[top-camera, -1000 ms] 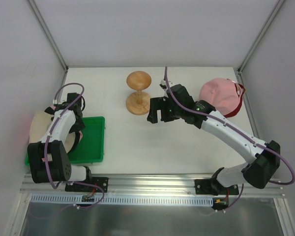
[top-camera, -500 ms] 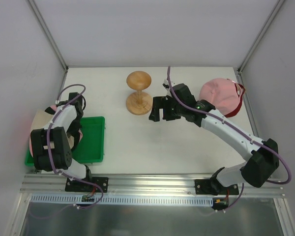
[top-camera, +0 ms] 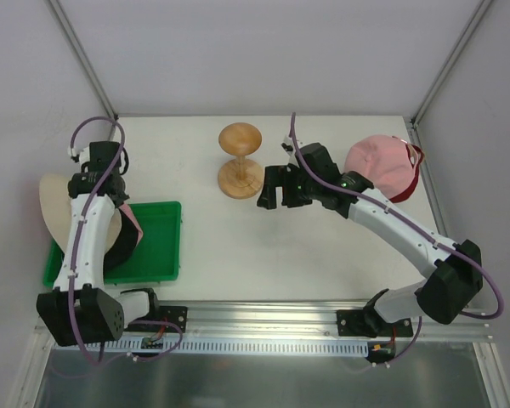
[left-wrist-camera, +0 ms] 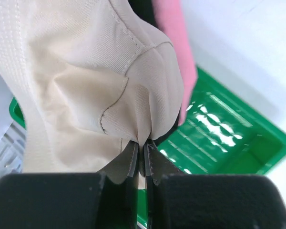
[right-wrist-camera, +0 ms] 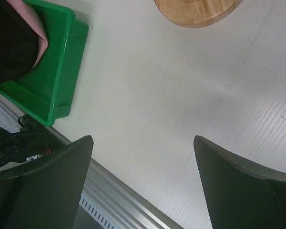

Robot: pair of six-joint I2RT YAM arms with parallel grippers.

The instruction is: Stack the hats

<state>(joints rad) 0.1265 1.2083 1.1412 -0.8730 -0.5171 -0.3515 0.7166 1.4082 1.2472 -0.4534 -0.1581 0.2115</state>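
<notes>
Whereas half a second earlier the left gripper (left-wrist-camera: 144, 147) sat low over the flat green plastic tray (top-camera: 157, 246), it is now raised toward the upper left of the top view. The soft beige brimmed bucket hat (top-camera: 55, 211) hangs higher and wider against the left wall. The jaws are pinched nearly closed on a fold of that hat's fabric. The right gripper (top-camera: 276, 189) has hardly shifted; it hovers with jaws spread wide over the white surface (top-camera: 238, 246), just beside the wooden mushroom-shaped stand (top-camera: 240, 159).

A pink fabric hat (top-camera: 132, 223) and a black fabric hat (top-camera: 123, 246) show at the tray's left side, largely hidden; whether the pink one rests there or hangs with the beige hat cannot be told. At the right edge lies a pink baseball cap (top-camera: 376, 166) with red trim. The left wrist view cuts off the beige hat's brim. Open surface spreads between tray and stand.
</notes>
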